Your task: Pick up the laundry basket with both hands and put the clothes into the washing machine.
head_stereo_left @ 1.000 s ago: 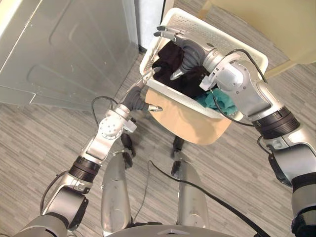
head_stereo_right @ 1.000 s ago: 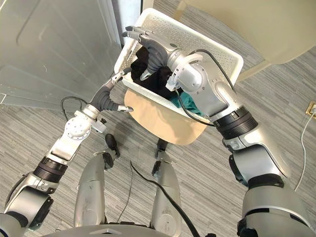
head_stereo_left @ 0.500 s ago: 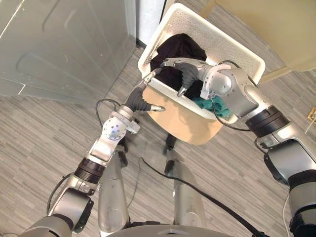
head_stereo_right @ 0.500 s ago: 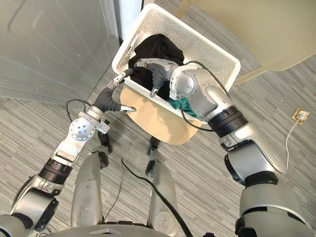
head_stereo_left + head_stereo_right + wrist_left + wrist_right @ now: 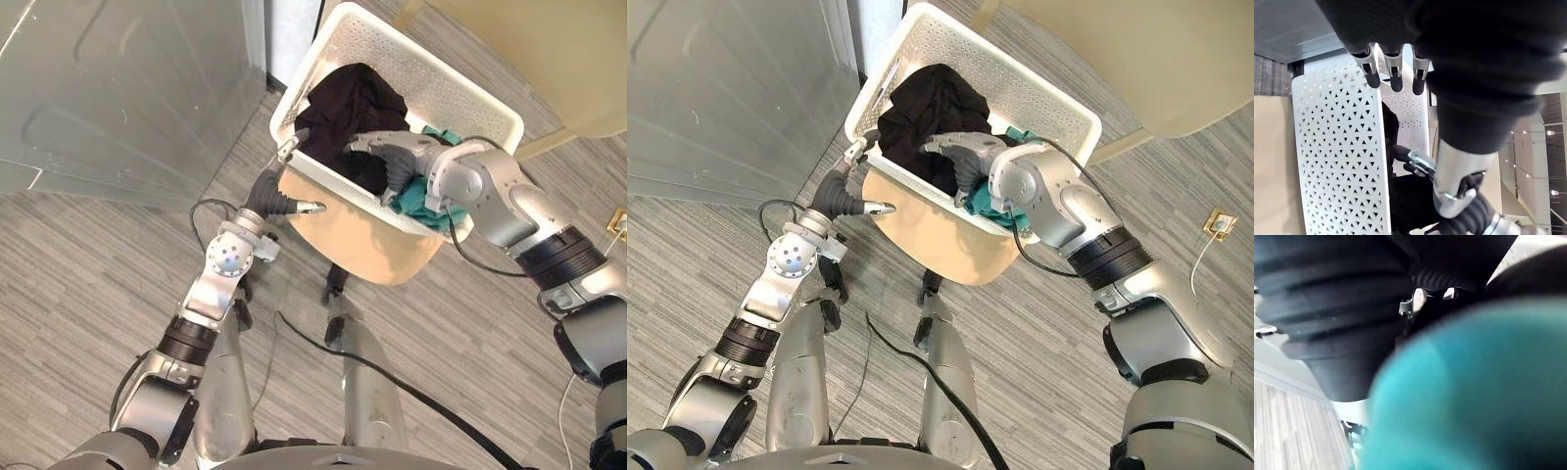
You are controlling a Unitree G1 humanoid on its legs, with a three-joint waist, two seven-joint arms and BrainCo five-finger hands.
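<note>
**White laundry basket (image 5: 460, 83) at upper centre**

It is seated on a round tan tabletop (image 5: 372, 245), and a black garment (image 5: 348, 103) and a teal garment (image 5: 416, 196) are held inside. The left robot hand (image 5: 282, 202) is spread, fingers straight, at the near-left corner. The right robot hand (image 5: 392, 155) is laid over the clothes, fingers extended.

My right hand (image 5: 400, 157), earlier above the black garment (image 5: 348, 98), now lower, against the teal cloth (image 5: 413, 198).

The right hand (image 5: 1327, 308), seen by its dark ribbed cover, lies close against a blurred teal cloth (image 5: 1474, 396); a dark cloth (image 5: 1542, 274) sits beyond, with grey striped floor (image 5: 1288, 431) past the cover.
</note>
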